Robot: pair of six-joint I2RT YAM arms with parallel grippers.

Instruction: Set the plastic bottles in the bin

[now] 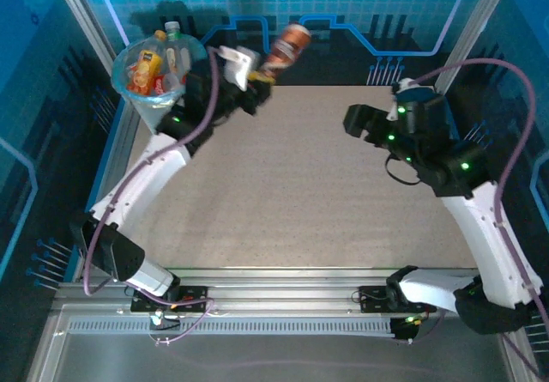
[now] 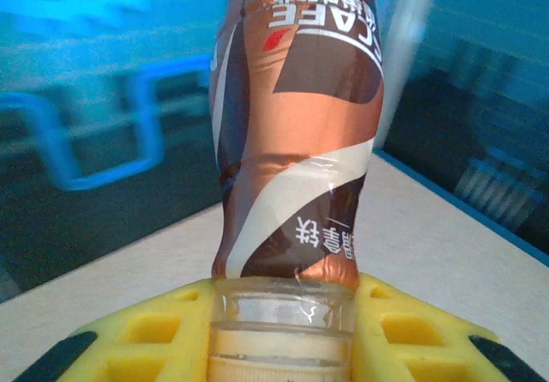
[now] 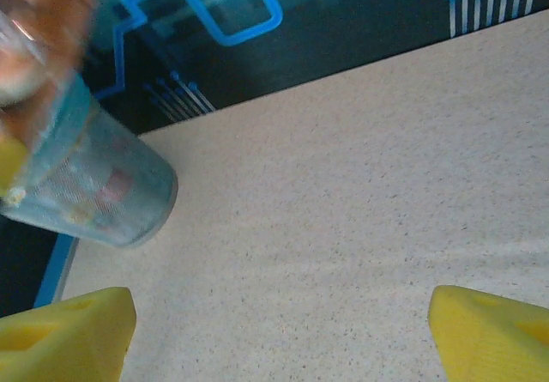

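**Brown bottle is being held just right of the bin**

The bin [image 1: 121,63] is sitting at the far left corner of the desk [image 1: 309,193], and everything else is placed from it. It is holding a heap of bottles [image 1: 153,71]. An orange one is lying among clear ones with labels, and a couple of caps are poking up past the far rim. In the right wrist view the bin [image 3: 116,206] is showing as a blurred pale-blue wall with colours behind it.

Just right of the bin, the left gripper [image 1: 256,78] is holding the brown bottle [image 1: 288,47] up above the desk. Its body is tilting up and away from the bin. In the left wrist view the yellow jaws of the left gripper [image 2: 283,343] are pinching the brown bottle [image 2: 296,142] at its clear neck.

The left arm is reaching up close beside the bin's near wall, with a purple cable [image 1: 208,99] looping along it. I cannot tell whether arm and bin are touching.

Well right of the bin, the right gripper [image 1: 364,123] is hanging over bare desk, and in its own wrist view the right gripper [image 3: 283,330] is showing its jaws spread wide with nothing between them.
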